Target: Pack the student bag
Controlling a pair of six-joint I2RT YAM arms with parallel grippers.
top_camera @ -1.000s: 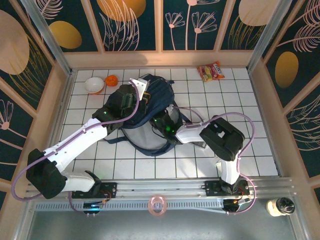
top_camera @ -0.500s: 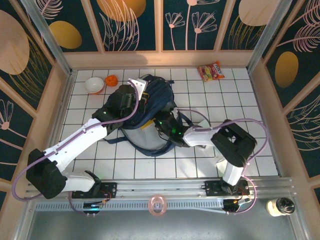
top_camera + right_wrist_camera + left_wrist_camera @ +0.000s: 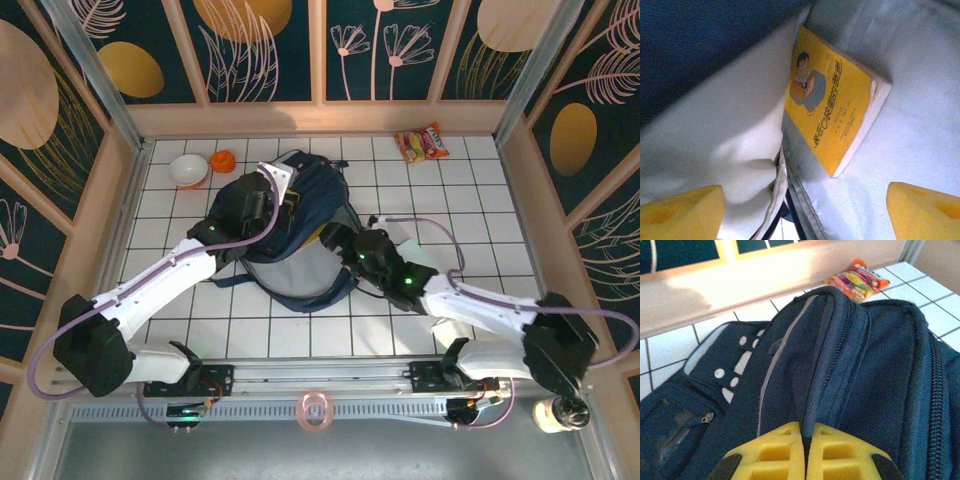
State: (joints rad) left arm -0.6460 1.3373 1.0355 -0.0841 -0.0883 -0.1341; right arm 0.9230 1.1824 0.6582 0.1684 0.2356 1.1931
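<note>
White bowl (image 3: pixel 188 170) just beside an orange object (image 3: pixel 222 160) — snack packet (image 3: pixel 421 143) well apart, by the back wall.

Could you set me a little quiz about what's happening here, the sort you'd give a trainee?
1. True or false: the left hand is closed, pinching part of the student bag.
2. Seen from the right wrist, what lies inside the bag against its pale lining? A) a yellow book B) a pencil case C) a water bottle
3. Fill in the blank: the right hand has its fingers spread ____, with nothing held between them.

Key: 1 true; 2 A; 3 open.
</note>
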